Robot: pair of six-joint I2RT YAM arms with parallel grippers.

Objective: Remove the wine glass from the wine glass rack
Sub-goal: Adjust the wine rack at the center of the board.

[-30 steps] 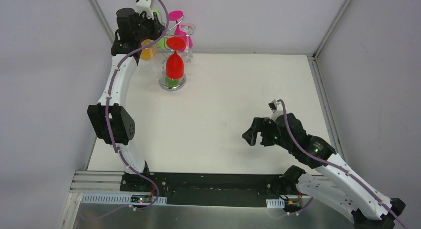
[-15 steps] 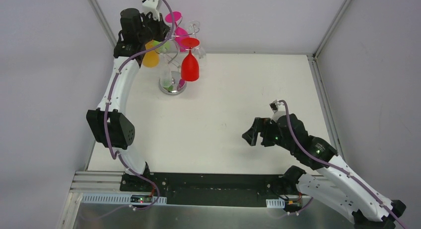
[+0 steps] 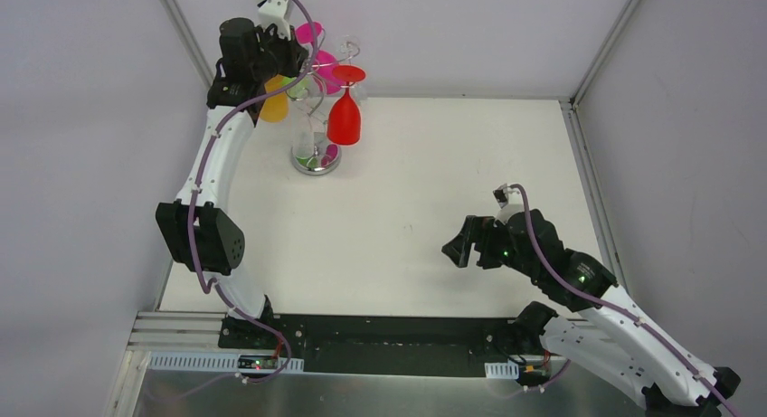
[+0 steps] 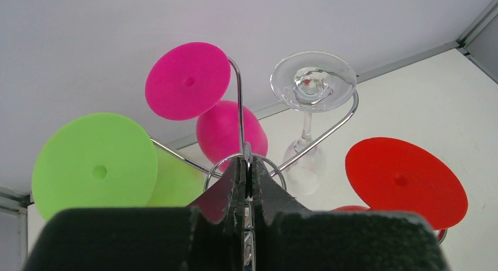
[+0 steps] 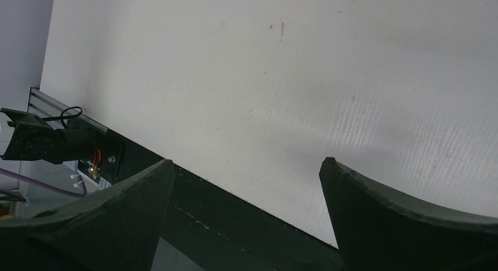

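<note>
You have the left gripper pinched shut on the top wire of the wine glass rack at the table's far-left corner, probably to steady it, the right gripper spread wide and idle, and six glasses hanging foot-up there: red glass, pink glass, green glass, orange glass, two clear glasses.

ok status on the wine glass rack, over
Left gripper shut on wine glass rack top wire. Right gripper open, well clear. Red glass and others hang on it, none off yet.
</note>
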